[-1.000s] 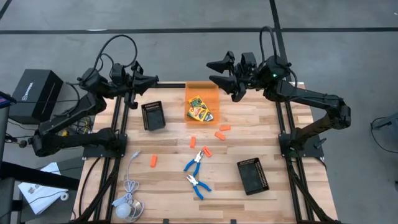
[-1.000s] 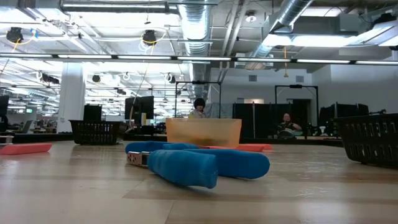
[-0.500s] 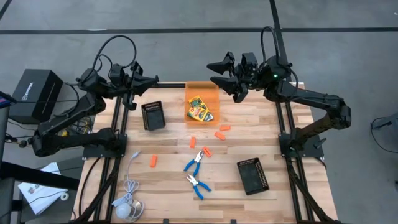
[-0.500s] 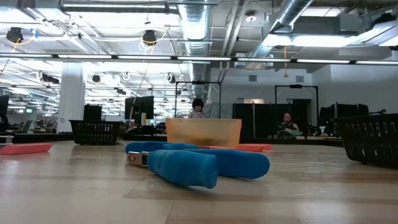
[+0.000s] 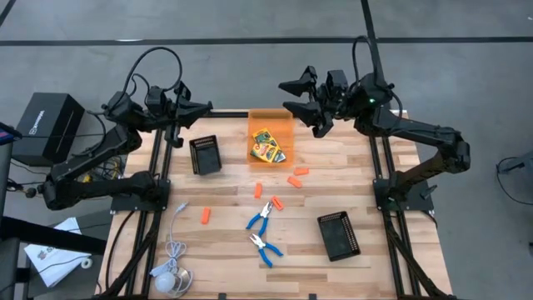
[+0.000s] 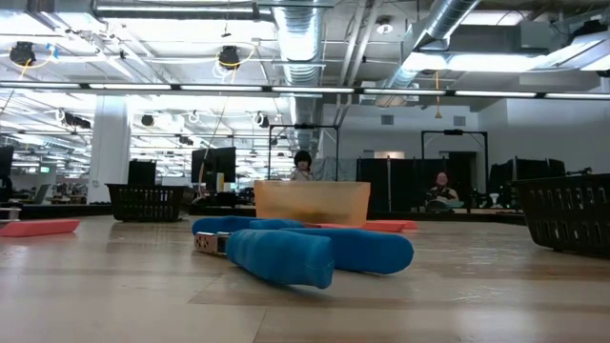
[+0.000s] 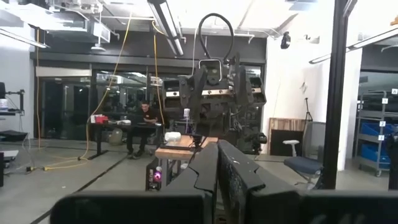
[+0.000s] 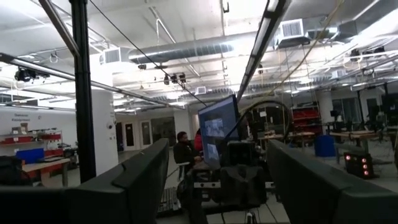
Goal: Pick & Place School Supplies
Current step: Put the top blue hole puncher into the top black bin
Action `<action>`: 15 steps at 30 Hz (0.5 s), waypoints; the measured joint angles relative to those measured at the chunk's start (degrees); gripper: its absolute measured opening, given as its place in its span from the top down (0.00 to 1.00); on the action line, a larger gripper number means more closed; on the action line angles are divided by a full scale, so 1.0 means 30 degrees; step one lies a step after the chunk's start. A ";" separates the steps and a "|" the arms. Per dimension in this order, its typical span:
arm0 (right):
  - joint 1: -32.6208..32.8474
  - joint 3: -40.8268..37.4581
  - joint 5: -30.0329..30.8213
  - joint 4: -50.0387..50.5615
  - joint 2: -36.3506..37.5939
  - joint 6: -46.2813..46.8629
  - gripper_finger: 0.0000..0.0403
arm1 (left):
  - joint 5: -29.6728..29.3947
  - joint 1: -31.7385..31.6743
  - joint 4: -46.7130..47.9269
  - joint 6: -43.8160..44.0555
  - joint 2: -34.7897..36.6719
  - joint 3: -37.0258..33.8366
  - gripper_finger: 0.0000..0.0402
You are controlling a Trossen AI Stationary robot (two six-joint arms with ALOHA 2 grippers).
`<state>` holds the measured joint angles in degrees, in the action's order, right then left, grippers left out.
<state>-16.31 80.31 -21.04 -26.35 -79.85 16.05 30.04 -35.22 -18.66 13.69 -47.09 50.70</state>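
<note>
1. Near the bench's far edge, at its middle, two yellow-and-green crayon boxes (image 5: 266, 145) lie inside an orange translucent bin (image 5: 271, 121); their print is too small to read.
2. Toward the bench's centre, several short orange pieces (image 5: 296, 176) lie scattered with bare wood between them; one orange piece (image 5: 205, 217) sits apart toward the left edge.
3. Two blue-handled tools (image 5: 260, 218) lie near the front edge, at its middle.
4. A black tray (image 5: 205, 155) sits by the far left corner and another black tray (image 5: 339, 235) by the near right corner.
5. A white cable with puck (image 5: 171, 271) lies at the near left corner.
6. The right gripper (image 5: 301, 96) hovers beyond the far edge, beside the bin, fingers spread wide, holding nothing.
7. The left gripper (image 5: 206, 106) waits past the far left corner, fingers pressed together, empty.
</note>
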 joint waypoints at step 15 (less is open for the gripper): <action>0.0050 -0.0007 0.0136 0.0212 -0.0036 0.0234 0.35 | 0.0138 0.0000 -0.0099 0.3588 -0.0959 0.0000 0.99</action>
<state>-16.16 80.29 -20.63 -25.72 -79.96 16.75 30.46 -35.22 -18.95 24.45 -49.97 50.70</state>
